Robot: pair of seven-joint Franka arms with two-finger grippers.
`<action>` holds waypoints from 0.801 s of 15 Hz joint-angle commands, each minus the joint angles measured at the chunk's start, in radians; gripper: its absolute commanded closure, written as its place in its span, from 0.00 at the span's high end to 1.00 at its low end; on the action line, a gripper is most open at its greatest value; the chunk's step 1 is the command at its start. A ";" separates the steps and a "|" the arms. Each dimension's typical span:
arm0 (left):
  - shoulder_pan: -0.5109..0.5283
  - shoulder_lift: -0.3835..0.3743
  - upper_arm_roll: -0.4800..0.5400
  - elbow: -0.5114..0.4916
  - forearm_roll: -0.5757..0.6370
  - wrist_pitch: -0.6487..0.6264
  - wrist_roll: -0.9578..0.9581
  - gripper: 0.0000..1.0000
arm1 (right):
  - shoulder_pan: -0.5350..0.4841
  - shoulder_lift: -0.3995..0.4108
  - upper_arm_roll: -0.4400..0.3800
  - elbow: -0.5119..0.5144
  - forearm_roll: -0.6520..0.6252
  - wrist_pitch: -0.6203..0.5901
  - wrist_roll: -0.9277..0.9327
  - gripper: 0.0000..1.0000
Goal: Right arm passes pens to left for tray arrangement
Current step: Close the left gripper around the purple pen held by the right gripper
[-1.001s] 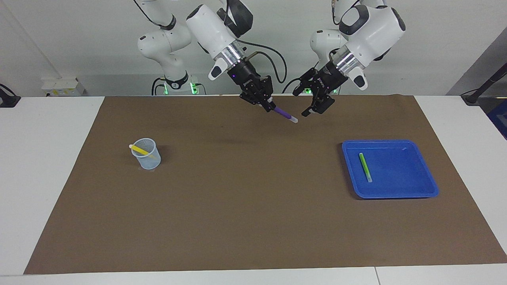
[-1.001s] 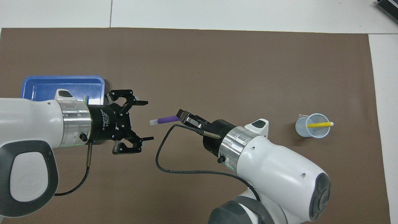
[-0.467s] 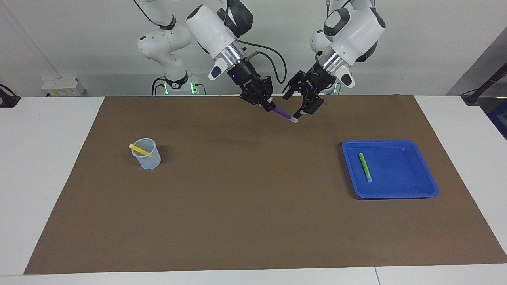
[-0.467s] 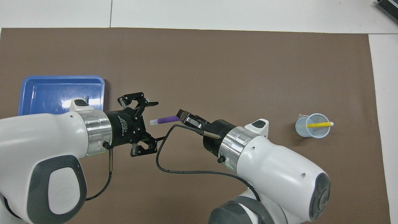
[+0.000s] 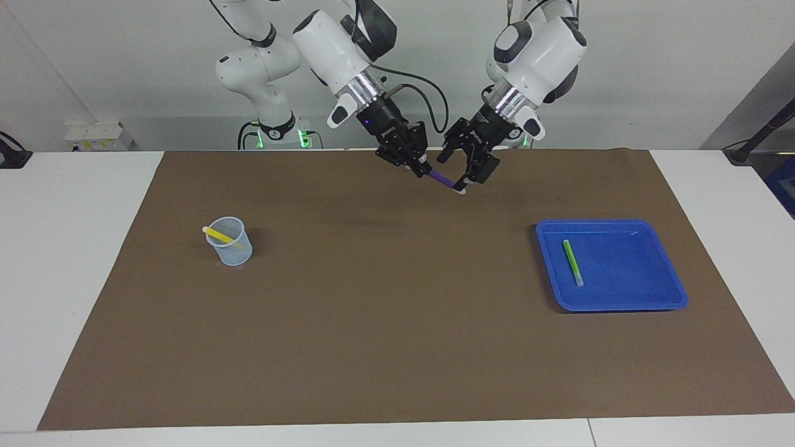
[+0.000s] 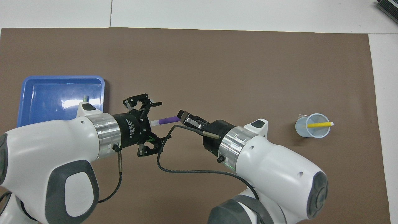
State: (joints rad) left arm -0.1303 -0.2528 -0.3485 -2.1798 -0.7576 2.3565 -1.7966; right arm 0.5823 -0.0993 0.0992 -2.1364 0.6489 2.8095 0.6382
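As the left gripper (image 5: 458, 166) is closing in with fingers spread around the pale tip of the purple pen (image 5: 445, 179), the right gripper (image 5: 421, 169) is clamping that pen's other end, up over the mat (image 5: 385, 347); handover looks imminent; green pen (image 5: 572, 261) lying in the tray (image 5: 674, 292); yellow pen (image 5: 218, 234) standing in the cup (image 5: 236, 253).

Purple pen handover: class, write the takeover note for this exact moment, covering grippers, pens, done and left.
Right gripper: shut on the purple pen, up over the mat.
Left gripper: open, its fingers around the pen's pale end, not closed.
Green pen: lying in the blue tray; done.
Yellow pen: in the cup.
Left: finish the purple handover and tray it, then the yellow.
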 commanded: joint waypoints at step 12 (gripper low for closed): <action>-0.072 0.029 0.003 -0.041 0.014 0.156 -0.032 1.00 | 0.001 0.003 0.001 -0.002 0.057 0.022 -0.041 0.00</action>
State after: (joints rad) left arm -0.1633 -0.2441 -0.3530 -2.2069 -0.7576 2.4489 -1.8033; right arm 0.5823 -0.0976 0.0988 -2.1363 0.6619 2.8095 0.6380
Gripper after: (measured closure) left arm 0.000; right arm 0.819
